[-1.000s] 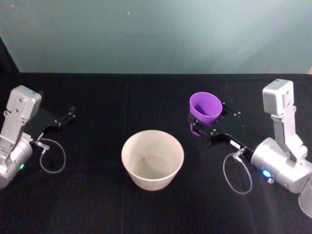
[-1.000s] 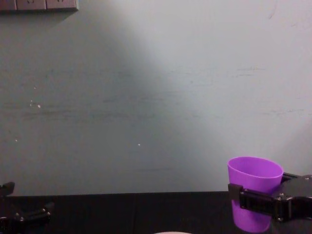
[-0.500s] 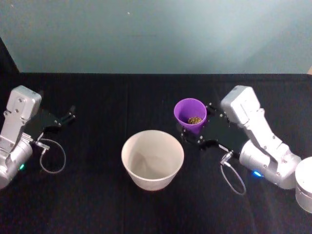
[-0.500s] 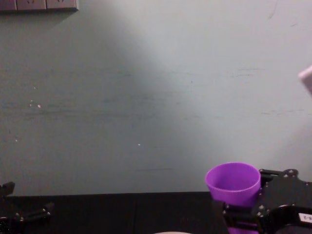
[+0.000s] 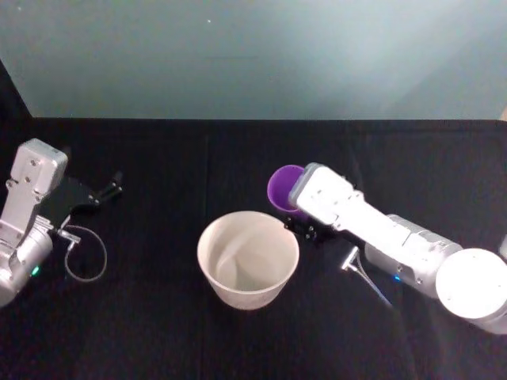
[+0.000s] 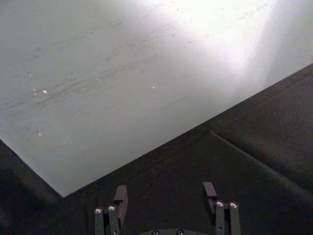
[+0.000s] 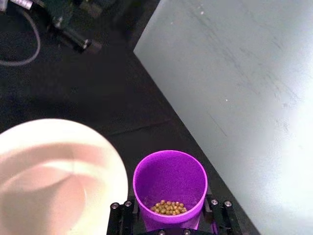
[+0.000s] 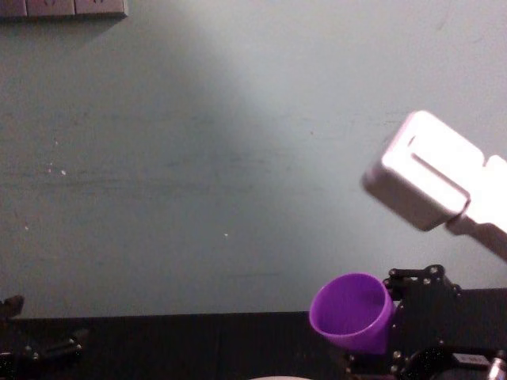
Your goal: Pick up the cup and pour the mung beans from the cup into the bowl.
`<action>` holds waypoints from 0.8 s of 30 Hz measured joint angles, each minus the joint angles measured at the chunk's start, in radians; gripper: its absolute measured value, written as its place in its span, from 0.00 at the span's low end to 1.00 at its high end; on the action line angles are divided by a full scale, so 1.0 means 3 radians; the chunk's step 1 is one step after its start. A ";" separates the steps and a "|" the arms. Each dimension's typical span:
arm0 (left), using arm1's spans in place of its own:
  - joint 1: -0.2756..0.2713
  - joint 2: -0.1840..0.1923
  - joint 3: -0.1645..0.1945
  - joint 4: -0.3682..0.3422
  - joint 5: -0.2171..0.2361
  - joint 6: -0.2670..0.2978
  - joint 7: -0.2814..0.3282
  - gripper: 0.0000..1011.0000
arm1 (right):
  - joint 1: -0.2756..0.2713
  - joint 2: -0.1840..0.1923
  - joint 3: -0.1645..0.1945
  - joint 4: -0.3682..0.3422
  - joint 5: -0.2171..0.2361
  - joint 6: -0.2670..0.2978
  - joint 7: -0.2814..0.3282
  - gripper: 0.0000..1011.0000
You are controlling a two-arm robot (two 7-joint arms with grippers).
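Tilting its mouth toward the left of the frame in the chest view, the cup (image 5: 279,186) sits just right of centre in the head view, close beside the upper right rim of the bowl (image 5: 238,289). The right gripper (image 7: 169,215) has its fingers clamped on the cup's sides. Mung beans (image 7: 168,207) lie heaped inside the cup. At the left edge, the left gripper (image 5: 107,190) rests over the black worktop (image 5: 158,332), fingers apart.
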 joint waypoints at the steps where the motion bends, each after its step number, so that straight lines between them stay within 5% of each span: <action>1: 0.0000 0.0000 0.0000 0.0000 0.0000 0.0000 0.0000 0.99 | 0.0018 0.0001 -0.0029 -0.0007 -0.0058 0.0027 0.0006 0.71; 24: 0.0000 0.0000 0.0000 0.0000 0.0000 0.0000 0.0000 0.99 | 0.0278 -0.0034 -0.0645 -0.0063 -0.1339 0.0406 0.0078 0.71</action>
